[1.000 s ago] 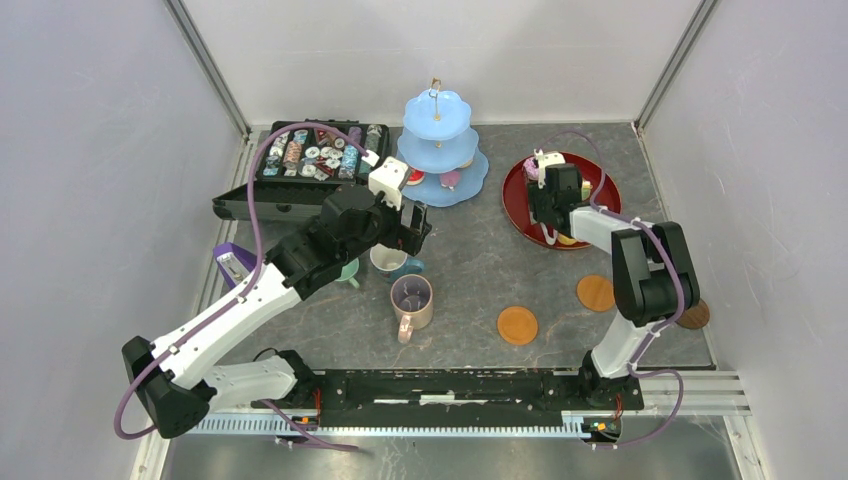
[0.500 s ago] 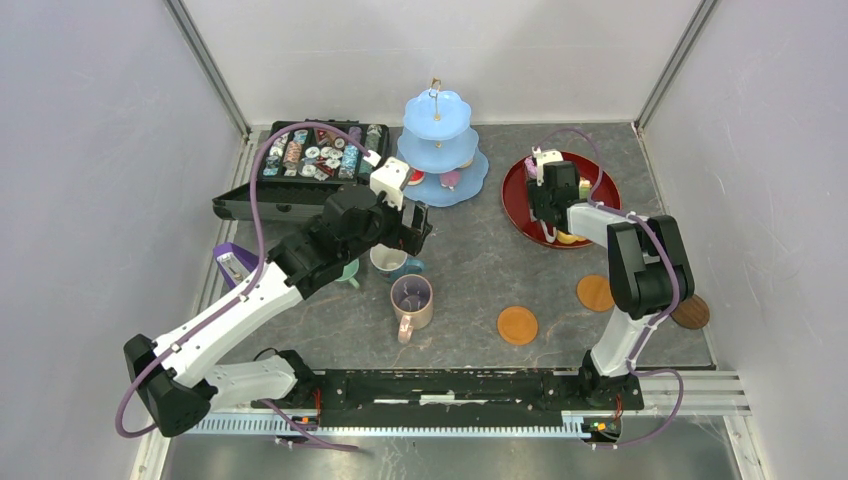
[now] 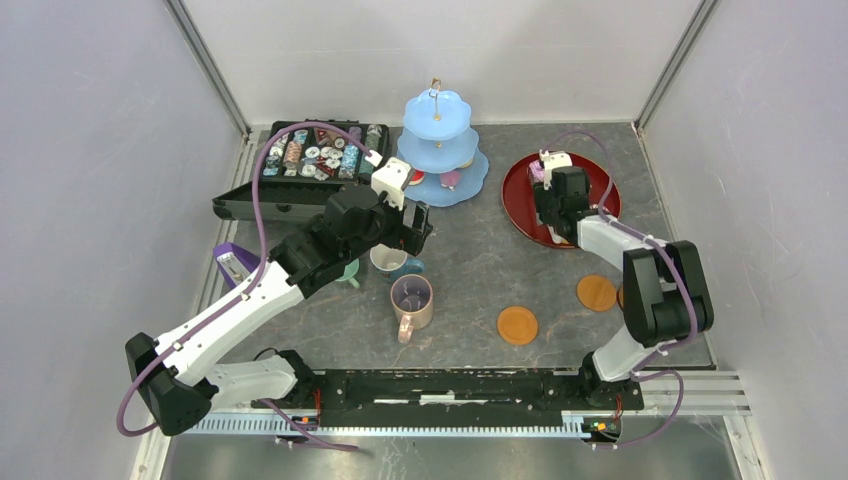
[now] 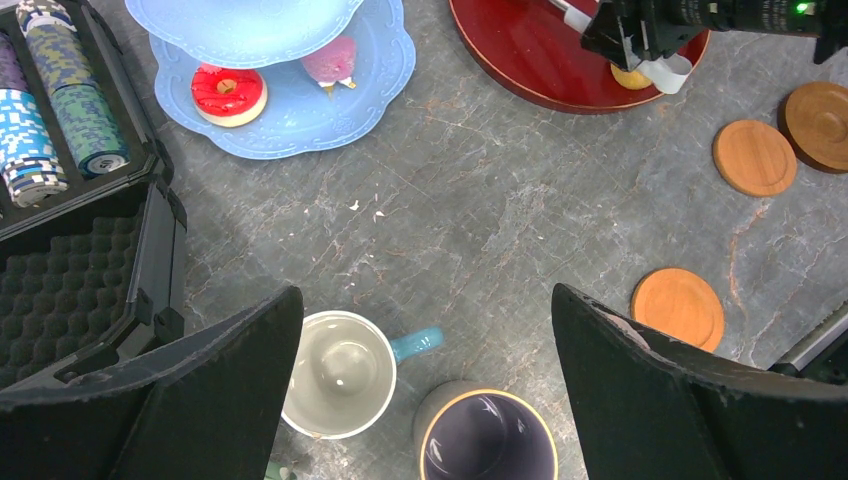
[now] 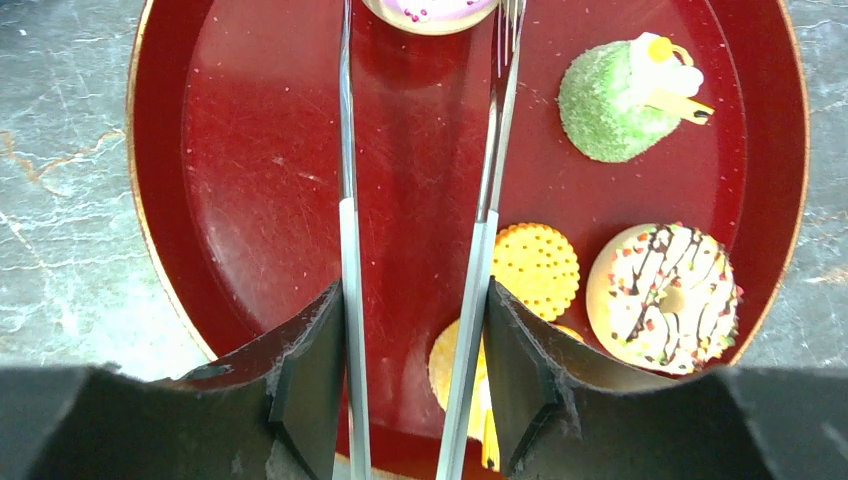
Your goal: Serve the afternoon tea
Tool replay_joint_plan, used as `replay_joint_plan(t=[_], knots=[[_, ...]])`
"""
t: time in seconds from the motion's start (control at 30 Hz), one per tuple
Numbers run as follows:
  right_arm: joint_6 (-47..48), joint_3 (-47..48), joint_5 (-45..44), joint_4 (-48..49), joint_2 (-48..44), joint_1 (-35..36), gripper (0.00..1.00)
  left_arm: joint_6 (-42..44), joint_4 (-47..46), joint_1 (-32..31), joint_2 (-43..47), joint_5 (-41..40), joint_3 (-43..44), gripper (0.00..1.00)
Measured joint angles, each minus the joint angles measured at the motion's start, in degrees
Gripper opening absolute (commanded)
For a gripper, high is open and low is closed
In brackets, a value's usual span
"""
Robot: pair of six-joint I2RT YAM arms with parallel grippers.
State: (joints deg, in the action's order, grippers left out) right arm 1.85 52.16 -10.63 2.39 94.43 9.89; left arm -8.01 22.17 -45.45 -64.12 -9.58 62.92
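Observation:
My left gripper (image 3: 410, 235) hangs open and empty above the white-and-blue mug (image 4: 340, 372) and the tall pink-purple mug (image 4: 485, 440). The mint green mug (image 3: 348, 270) peeks out under the left arm. The small olive mug is hidden. My right gripper (image 5: 410, 340) is shut on the metal tongs (image 5: 345, 150) over the red plate (image 5: 250, 170). The tong tips flank a pink pastry (image 5: 430, 10). A green pastry (image 5: 615, 90), a sprinkled doughnut (image 5: 665, 297) and yellow biscuits (image 5: 536, 263) lie on the plate. The pale-blue stand (image 3: 438, 140) holds a red doughnut (image 4: 228, 92) and a pink pastry (image 4: 330, 60).
Three brown coasters (image 4: 680, 307), (image 4: 755, 157), (image 4: 818, 110) lie on the table at front right. The open black case of poker chips (image 3: 315, 152) stands at back left. A purple object (image 3: 232, 262) lies at the left edge. Walls close in the sides and back.
My right arm's elbow has swung to the right and the tongs have shifted a little further over the red plate. The left arm has not moved.

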Motion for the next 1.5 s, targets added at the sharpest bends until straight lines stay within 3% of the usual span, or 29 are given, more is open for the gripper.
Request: replay_joint_plan(t=[0.23, 0.57, 1.0, 1.5], knots=[[0.00, -3.17, 0.81, -1.20, -6.80, 0.00, 0.09, 0.00, 0.00, 0.00, 0.02, 0.00, 0.00, 1.00], [-0.74, -3.37, 10.69, -2.49, -11.93, 2.08, 0.08, 0.00, 0.00, 0.00, 0.87, 0.07, 0.00, 1.00], [-0.22, 7.58, 10.51, -8.33, -0.46, 10.80, 0.08, 0.00, 0.00, 0.00, 1.03, 0.02, 0.00, 1.00], [0.68, 14.99, 7.78, -11.13, 7.91, 13.88, 0.08, 0.00, 0.00, 0.00, 1.03, 0.02, 0.00, 1.00]])
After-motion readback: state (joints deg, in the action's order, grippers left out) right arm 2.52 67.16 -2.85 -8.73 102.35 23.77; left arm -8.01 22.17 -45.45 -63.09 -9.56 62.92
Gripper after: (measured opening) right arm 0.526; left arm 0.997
